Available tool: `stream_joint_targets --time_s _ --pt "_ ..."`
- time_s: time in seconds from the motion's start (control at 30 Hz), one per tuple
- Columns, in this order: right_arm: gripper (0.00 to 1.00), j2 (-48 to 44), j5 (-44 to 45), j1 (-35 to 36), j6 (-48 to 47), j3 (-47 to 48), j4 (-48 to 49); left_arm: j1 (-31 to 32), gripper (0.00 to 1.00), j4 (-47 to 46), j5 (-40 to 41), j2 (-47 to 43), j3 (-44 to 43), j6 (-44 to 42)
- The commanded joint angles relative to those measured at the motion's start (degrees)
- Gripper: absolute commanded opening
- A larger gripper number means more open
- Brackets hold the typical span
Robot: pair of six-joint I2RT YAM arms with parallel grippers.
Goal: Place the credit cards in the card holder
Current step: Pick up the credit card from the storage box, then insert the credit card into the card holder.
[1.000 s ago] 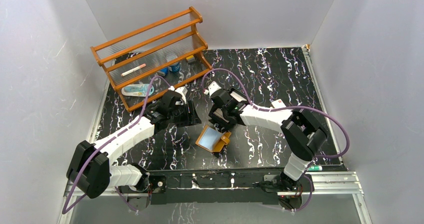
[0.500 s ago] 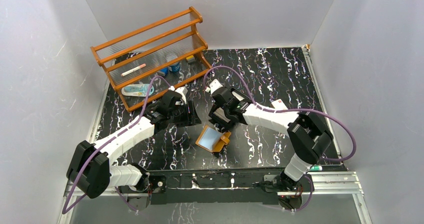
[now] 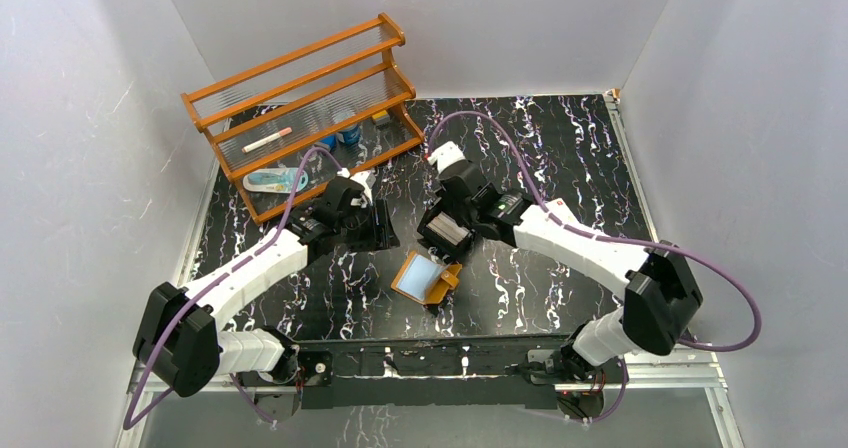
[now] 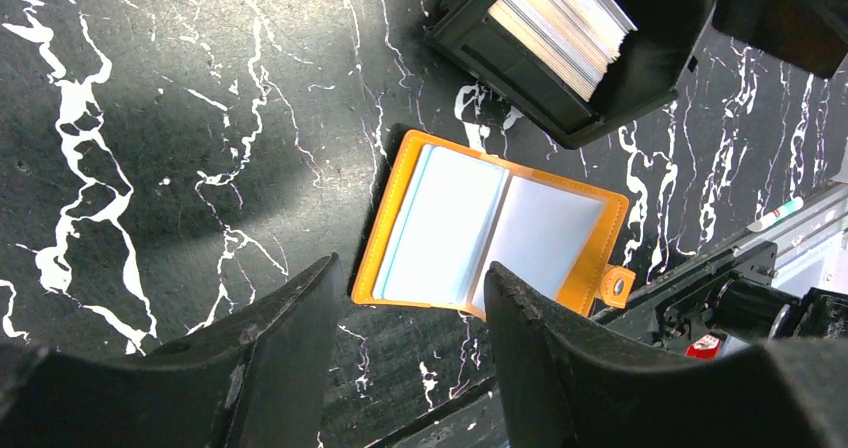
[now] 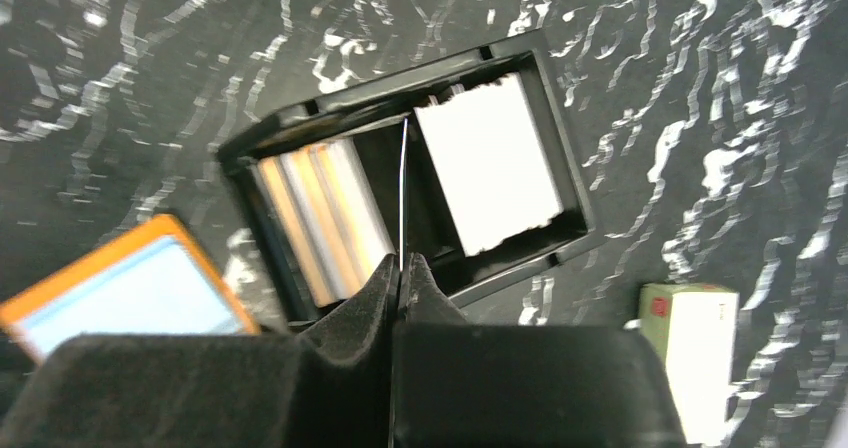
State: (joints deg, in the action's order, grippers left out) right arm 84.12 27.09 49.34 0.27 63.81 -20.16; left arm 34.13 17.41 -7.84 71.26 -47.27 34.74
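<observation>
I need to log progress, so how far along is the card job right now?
Done: the card holder lies open; filled sleeves cannot be made out. In hand: the right pincer pinches one card above the black tray; the left pincer hangs open beside the holder. Left: the stacked cards in the tray.

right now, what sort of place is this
Probably a robot test cell: plain white walls box in a black marbled table, the left arm and right arm are bolted at its near edge, and an orange rack holds props.

In tray (image 4: 652,68), cards (image 4: 565,18) — holder (image 4: 495,233) just before it; rack (image 3: 300,103) behind-left.
</observation>
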Motion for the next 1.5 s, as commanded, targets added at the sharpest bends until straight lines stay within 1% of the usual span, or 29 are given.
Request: stream_joint_targets --time_s 0.0,0.13,0.3,0.37,0.47,0.6,0.73,0.83,0.9,1.1,1.2,1.27,1.47 --pt "0.0 -4.6 -5.9 -0.2 17.3 3.7 -3.4 -0.1 0.53 1.7 -2.8 -0.5 -2.1 -1.0" --pt "0.0 -8.0 -12.5 -0.2 35.4 0.3 -0.1 -0.2 0.53 1.2 -2.5 -1.3 -0.8 0.6" --pt "0.0 -9.6 -12.6 -0.2 54.4 -3.3 0.3 -0.2 0.53 2.7 -0.5 -3.0 0.1 0.9" --pt "0.0 -8.2 -12.7 -0.2 60.9 -2.2 -3.0 -0.2 0.53 3.0 -0.3 -3.7 0.7 1.0" --pt "0.0 -4.8 -13.7 -0.1 66.3 0.2 -8.1 -0.2 0.53 3.0 -0.4 -4.8 1.4 1.1" --pt "0.0 -1.7 -13.3 0.7 70.8 1.0 -11.5 -0.3 0.55 3.7 -0.5 -5.5 1.5 -0.4" --pt "0.0 -1.1 -12.0 2.8 71.6 -0.4 -11.5 -0.3 0.56 3.7 -1.2 -5.2 2.2 -1.1" --pt "0.0 -2.2 -11.2 3.8 68.1 -2.9 -10.6 -0.2 0.56 3.2 -2.2 -4.1 2.8 -1.5" --pt "0.0 -3.8 -10.8 4.0 65.6 -5.7 -10.4 -0.2 0.56 3.0 -4.4 -2.4 2.6 -2.5" --pt "0.0 -10.5 -14.7 4.0 57.3 -16.6 -2.7 -0.1 0.6 1.6 -9.9 4.2 1.7 -2.9" --pt "0.0 -14.5 -16.0 4.0 53.7 -20.6 0.5 -0.1 0.63 -0.5 -12.4 4.4 2.0 -2.3" --pt "0.0 -16.9 -16.5 4.0 51.5 -23.2 2.9 -0.1 0.67 -2.5 -14.6 4.1 2.5 -2.0" --pt "0.0 -21.2 -19.3 3.8 45.5 -28.4 9.2 0.0 0.74 -11.8 -22.9 6.2 5.5 1.2"
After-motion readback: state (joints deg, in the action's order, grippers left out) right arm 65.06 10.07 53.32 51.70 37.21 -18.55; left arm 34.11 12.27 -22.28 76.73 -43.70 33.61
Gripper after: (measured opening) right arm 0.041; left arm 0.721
